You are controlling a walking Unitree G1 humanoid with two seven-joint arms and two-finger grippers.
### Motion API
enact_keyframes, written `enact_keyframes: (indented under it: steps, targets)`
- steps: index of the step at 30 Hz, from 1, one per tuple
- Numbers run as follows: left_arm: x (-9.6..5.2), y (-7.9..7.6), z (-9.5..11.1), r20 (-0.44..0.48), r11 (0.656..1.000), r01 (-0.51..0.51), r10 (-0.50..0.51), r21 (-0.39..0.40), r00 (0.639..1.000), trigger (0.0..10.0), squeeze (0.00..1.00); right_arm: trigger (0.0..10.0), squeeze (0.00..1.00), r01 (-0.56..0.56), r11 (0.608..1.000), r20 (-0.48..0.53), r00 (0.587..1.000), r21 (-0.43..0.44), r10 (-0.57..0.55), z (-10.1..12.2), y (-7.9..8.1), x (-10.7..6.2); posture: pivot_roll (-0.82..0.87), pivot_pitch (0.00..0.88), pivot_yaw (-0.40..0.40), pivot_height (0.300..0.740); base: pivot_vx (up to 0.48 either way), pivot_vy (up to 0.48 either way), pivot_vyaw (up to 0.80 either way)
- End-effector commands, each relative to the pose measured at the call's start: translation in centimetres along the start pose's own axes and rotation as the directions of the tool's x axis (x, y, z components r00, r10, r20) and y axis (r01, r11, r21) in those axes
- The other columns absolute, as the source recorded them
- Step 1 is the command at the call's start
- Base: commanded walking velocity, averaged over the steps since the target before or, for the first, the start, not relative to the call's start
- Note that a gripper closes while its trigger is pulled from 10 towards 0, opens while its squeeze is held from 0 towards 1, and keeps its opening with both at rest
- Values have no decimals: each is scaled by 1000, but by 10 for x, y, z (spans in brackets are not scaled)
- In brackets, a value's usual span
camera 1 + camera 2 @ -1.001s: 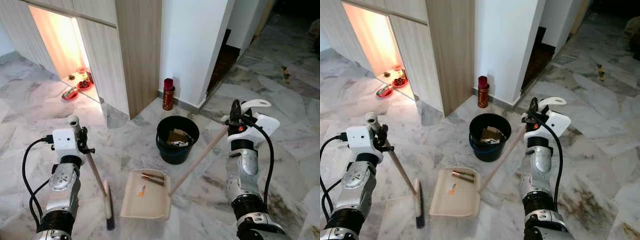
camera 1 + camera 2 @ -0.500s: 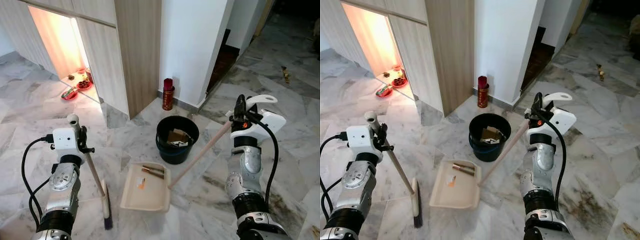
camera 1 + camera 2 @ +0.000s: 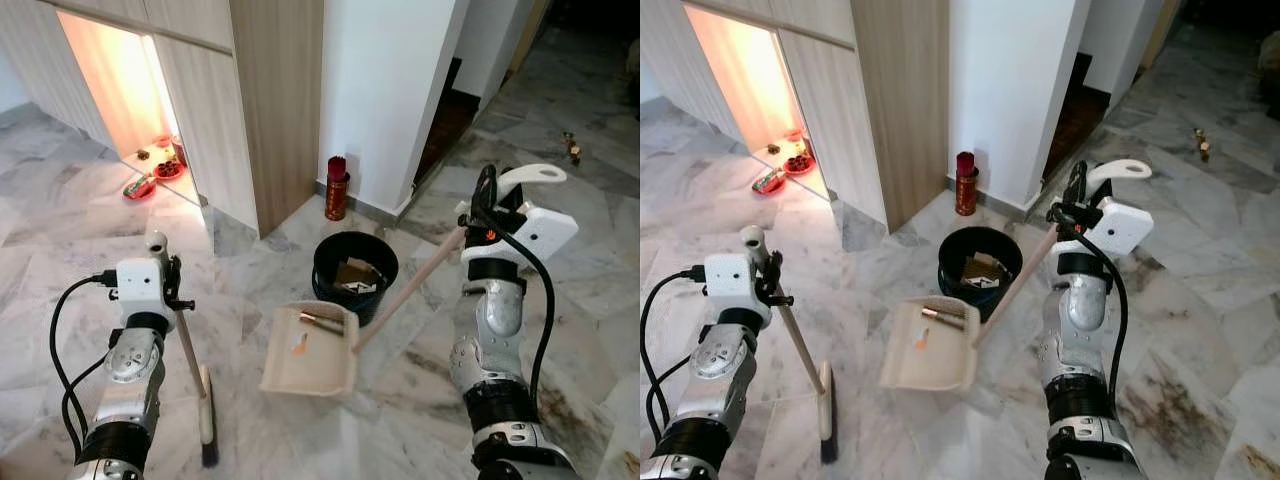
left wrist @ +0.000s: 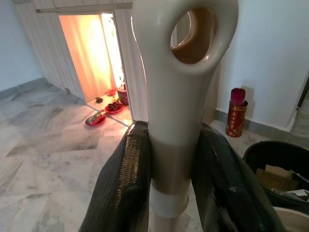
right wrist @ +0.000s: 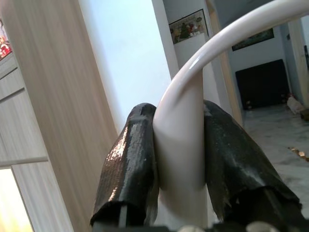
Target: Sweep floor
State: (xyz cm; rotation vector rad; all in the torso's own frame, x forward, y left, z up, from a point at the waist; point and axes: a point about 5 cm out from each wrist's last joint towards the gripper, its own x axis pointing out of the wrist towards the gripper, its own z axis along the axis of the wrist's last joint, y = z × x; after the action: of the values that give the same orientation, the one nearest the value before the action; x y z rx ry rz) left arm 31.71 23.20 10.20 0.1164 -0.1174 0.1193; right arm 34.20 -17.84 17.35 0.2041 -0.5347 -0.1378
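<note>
Right tool (image 3: 487, 205) clamping dustpan (image 3: 310, 350) beside black bucket (image 3: 354, 275) (cardboard inside), left tool (image 3: 170, 290) clamping broom (image 3: 195, 375)

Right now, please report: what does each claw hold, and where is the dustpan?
Left claw shut on broom. Right claw shut on dustpan handle. Dustpan lifted, tilted beside black bucket, litter on it. Nothing between dustpan and bucket.

We see a cream dustpan (image 3: 308, 352) on a pale wooden handle (image 3: 407, 292), a black bucket (image 3: 355, 272), a red canister (image 3: 337, 188), grey-veined marble floor (image 3: 80, 215), and wood-grain cabinet panels (image 3: 276, 100).
</note>
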Motion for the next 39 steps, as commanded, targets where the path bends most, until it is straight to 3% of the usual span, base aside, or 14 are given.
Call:
enact_keyframes:
  steps: [1, 23, 24, 25, 28, 39]
  targets:
    - [4, -1, 9, 52, 1000, 4, -5, 7, 999, 10000, 0, 10000, 0, -1, 1000, 98, 995, 22, -1, 18, 4, 11, 138, 0, 6, 740, 0, 0, 0]
    - [5, -2, 9, 53, 1000, 7, -8, 9, 999, 10000, 0, 10000, 0, 1, 1000, 108, 994, 10, -2, 21, 6, 11, 138, 0, 7, 740, 0, 0, 0]
    - [5, -5, 10, 56, 1000, 26, -26, 9, 998, 10000, 0, 10000, 0, 77, 995, 160, 983, 61, -85, 33, 5, 16, 144, 0, 27, 740, 0, 0, 0]
    - [5, -5, 10, 56, 1000, 26, -26, 9, 998, 10000, 0, 10000, 0, 77, 995, 160, 983, 61, -85, 33, 5, 16, 144, 0, 27, 740, 0, 0, 0]
    - [6, -11, 11, 60, 999, 53, -53, 4, 997, 10000, 0, 10000, 0, 179, 963, 200, 955, 200, -219, 49, 5, 22, 145, 0, 23, 740, 0, 0, 0]
    - [5, -11, 11, 63, 999, 46, -45, -3, 997, 10000, 0, 10000, 0, 137, 971, 221, 959, 197, -180, 54, 14, 24, 147, 0, 16, 740, 0, 0, 0]
